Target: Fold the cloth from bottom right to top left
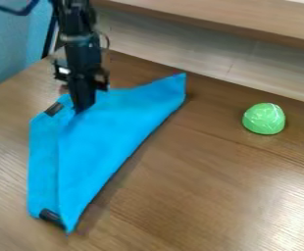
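In the camera view, the blue cloth is laid on the table with a long slanting edge at its lower right, which is judged to be the diagonal fold. The claw is positioned at the cloth's upper left, presumably so that the turned corner can be placed there. Whether it is spread, pressed together or pinching fabric cannot be told. The cloth beneath it is hidden, and the dark patches cannot be clearly identified.
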`<state>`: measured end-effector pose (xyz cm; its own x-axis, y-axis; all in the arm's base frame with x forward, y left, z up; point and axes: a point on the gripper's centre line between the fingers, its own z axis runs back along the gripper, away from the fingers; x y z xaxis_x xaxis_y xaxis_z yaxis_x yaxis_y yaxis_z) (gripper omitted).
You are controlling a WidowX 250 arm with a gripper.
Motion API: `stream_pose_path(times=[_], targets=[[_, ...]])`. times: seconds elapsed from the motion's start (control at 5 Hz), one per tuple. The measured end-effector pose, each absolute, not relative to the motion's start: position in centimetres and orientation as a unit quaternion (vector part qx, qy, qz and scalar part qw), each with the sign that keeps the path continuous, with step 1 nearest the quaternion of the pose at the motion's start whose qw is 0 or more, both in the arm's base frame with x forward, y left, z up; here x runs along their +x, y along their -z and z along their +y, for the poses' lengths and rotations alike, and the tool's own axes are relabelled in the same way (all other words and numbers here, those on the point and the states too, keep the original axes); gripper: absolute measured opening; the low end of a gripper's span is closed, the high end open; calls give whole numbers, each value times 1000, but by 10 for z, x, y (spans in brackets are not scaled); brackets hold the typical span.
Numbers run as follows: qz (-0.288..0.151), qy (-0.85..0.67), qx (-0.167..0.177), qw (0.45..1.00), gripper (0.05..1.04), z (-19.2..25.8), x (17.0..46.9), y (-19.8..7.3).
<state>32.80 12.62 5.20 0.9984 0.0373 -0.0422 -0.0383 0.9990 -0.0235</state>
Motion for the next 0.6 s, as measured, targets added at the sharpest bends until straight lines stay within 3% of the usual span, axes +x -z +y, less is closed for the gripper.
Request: stream_pose_path(times=[0.2, 0.4, 0.6], targets=[[-16, 24, 41, 999, 59, 120, 325, -27], [-60, 40, 64, 995, 87, 118, 325, -28], [-83, 33, 49, 995, 245, 111, 323, -32]])
